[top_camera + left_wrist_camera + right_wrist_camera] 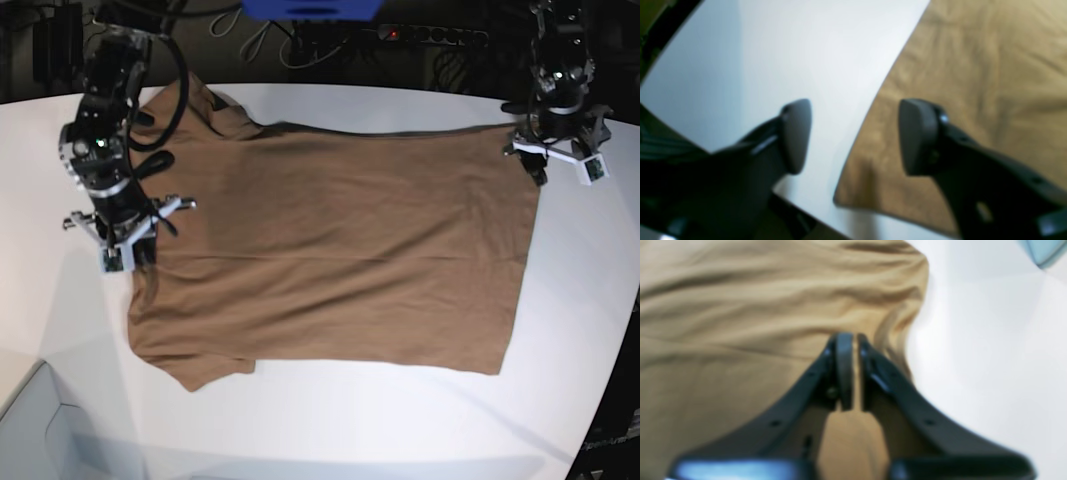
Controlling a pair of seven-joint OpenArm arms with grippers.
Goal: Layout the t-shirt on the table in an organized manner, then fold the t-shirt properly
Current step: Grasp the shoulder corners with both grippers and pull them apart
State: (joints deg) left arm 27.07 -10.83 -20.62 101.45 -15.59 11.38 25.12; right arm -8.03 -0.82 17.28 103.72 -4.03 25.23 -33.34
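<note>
- Tan-brown t-shirt spread flat across white table, sleeves toward the base view's left.
- Left gripper spread wide over shirt's corner edge, gripping nothing.
- Right gripper barely parted above wrinkled cloth; hold unclear.

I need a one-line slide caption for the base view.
Brown t-shirt spread flat on the white table, one robot arm at each side edge.

Plain tan-brown t-shirt, unpatterned, on a smooth white desk, dark grey left hand, black right hand, pale grey box corner
</note>
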